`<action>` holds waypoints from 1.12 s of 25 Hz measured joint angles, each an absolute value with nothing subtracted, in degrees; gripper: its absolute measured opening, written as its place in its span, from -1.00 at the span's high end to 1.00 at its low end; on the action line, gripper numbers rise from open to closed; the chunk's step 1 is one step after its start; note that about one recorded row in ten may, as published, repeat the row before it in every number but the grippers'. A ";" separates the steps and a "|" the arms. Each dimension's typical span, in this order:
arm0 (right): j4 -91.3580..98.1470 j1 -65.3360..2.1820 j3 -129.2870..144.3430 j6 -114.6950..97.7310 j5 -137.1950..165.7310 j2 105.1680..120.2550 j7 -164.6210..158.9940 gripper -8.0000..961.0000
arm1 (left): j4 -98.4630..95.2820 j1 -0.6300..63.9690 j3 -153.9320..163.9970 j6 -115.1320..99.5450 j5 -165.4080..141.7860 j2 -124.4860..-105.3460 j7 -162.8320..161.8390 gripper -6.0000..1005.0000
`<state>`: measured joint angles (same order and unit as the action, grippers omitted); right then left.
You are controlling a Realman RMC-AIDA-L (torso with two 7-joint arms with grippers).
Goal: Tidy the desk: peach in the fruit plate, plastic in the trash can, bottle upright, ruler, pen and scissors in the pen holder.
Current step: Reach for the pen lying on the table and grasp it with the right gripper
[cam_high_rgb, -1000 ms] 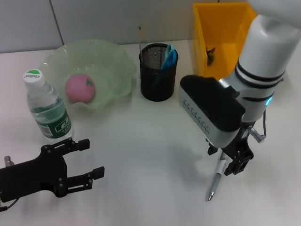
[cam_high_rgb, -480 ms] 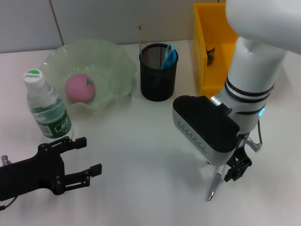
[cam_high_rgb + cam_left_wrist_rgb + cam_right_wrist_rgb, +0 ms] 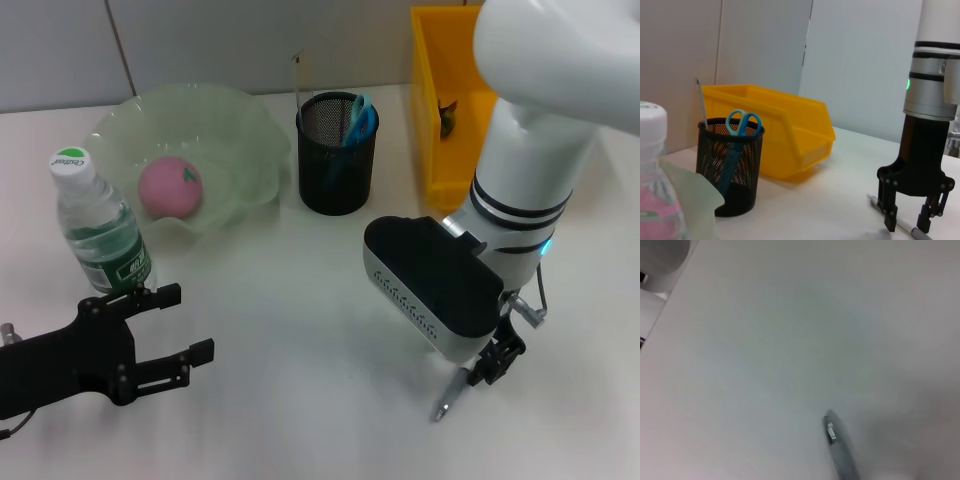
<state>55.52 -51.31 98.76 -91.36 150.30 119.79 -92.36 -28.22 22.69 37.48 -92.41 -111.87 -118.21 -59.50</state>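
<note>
**Inspector A:** Surface and large items?

**Inspector B:** Smooth matte white desk (image 3: 300, 330) against a pale panelled wall. Glossy yellow plastic bin (image 3: 455, 90), open-topped, at the far right, something small and dark inside. Translucent pale-green scalloped fruit plate (image 3: 250, 160) at the far left holds a round pink peach (image 3: 170, 187).

**A:** Smaller articles?

**B:** Black wire-mesh cylindrical pen holder (image 3: 337, 152), between plate and bin, contains blue-handled scissors (image 3: 358, 118) and a thin clear ruler (image 3: 299, 80). Clear ribbed plastic water bottle (image 3: 100, 228), white cap with green print, green label illegible, stands upright in front of the plate.

**A:** Grippers?

**B:** Right gripper (image 3: 488, 370), black, points down at the near right, fingers slightly parted astride the slim silver pen (image 3: 447, 393) lying on the desk; grip unconfirmed. Left gripper (image 3: 172, 322), black, hovers spread wide and empty just in front of the bottle.
</note>
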 joint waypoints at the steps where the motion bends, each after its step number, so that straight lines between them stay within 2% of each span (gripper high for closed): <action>1: 55.52 -51.31 98.76 -91.35 150.30 119.79 -92.36 -0.02 | -28.22 22.69 37.48 -92.41 -111.87 -118.21 -59.50 -0.66; 12: 55.76 -50.88 98.87 -90.45 149.85 119.79 -91.68 0.26 | -28.22 22.50 37.44 -92.46 -111.88 -118.22 -59.73 -0.66; 28: 56.14 -49.82 98.88 -89.10 150.34 119.78 -91.62 0.38 | -28.30 22.52 37.21 -92.67 -111.75 -118.22 -60.22 -0.66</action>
<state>56.14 -49.82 98.88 -89.10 150.34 119.78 -91.62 -28.30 22.52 37.21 -92.67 -111.75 -118.22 -60.22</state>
